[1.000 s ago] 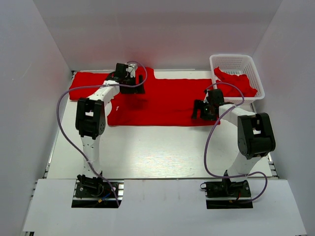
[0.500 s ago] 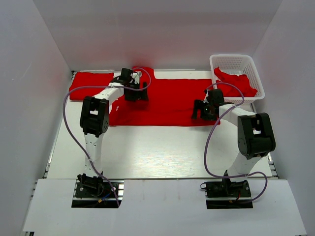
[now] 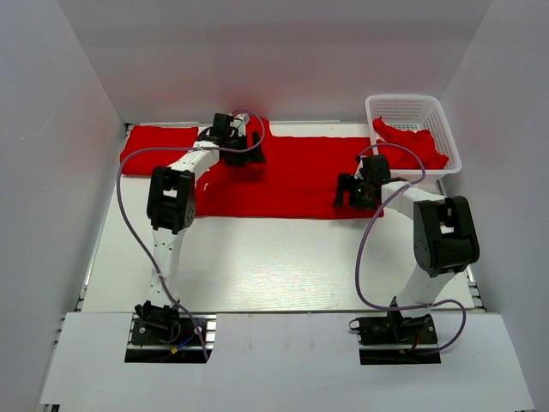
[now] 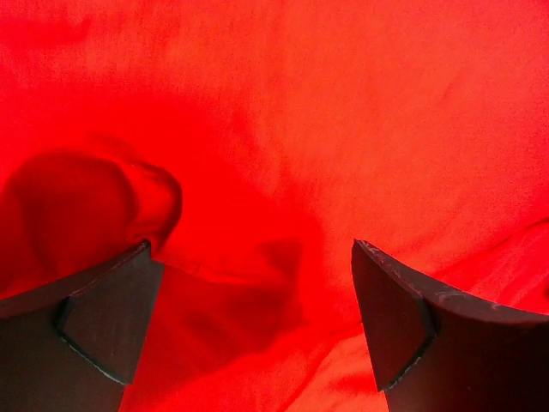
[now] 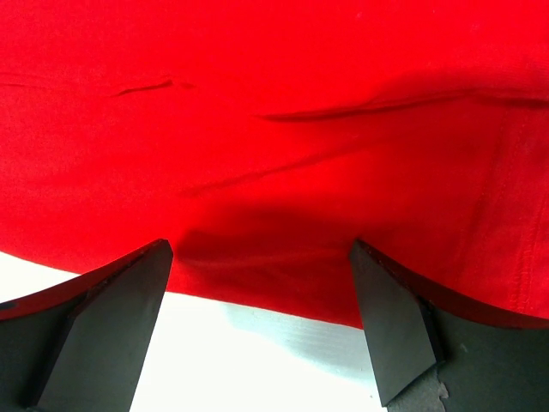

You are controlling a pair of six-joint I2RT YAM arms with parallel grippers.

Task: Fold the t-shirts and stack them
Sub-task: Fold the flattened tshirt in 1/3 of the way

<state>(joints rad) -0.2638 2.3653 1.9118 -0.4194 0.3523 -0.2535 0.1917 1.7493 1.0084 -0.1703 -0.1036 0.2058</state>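
Looking down on a white table boxed in by plain white walls. Finding a bright red t-shirt lying spread across the far half of it, mostly flat, unprinted, rumpling slightly toward the left end. Noting a further red patch reaching toward the far left corner and touching the spread shirt; not managing to tell from above whether sleeve or separate garment. Seeing a white lattice basket sitting at the far right corner, holding a crumpled red t-shirt bunching against its near side. Finding the left gripper hanging over the left part of the spread shirt, jaws parted and gripping nothing, with a small raised fold bulging just beside one finger. Finding the right gripper hovering at the near right hem, jaws likewise spread wide and empty, straddling the line where red fabric is meeting bare table.
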